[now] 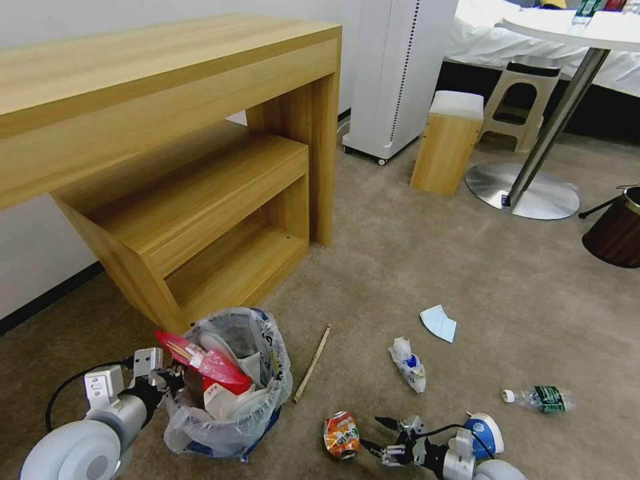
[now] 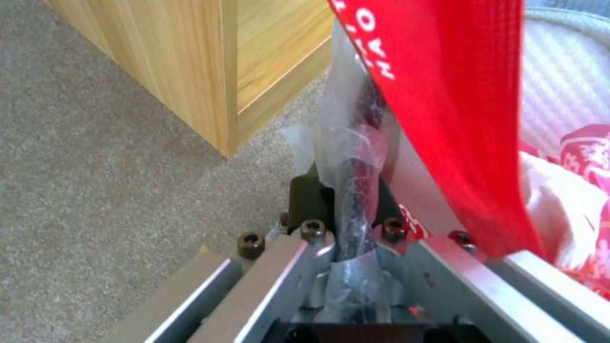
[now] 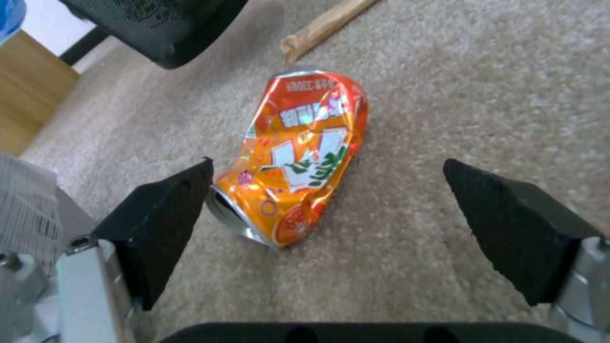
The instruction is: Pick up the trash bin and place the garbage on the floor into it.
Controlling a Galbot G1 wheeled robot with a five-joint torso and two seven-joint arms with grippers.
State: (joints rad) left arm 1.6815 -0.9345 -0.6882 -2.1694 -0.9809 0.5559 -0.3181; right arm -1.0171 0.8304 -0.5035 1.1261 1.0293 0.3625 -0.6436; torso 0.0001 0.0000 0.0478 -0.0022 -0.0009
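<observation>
The trash bin, lined with a crinkled clear bag, is at the lower left in front of the desk. It holds a red wrapper and white litter. My left gripper is shut on its left rim, pinching the bag. The red wrapper hangs beside the fingers. On the carpet lie a crushed orange can, a wooden stick, a crumpled white plastic bag, pale blue paper and a clear bottle. My right gripper is open, low over the carpet, and the can lies between its fingers.
A wooden desk with a lower shelf unit stands close behind the bin. Farther back are a white appliance, a wooden stool and a round table's metal base. A brown wood-grain bin sits at the right edge.
</observation>
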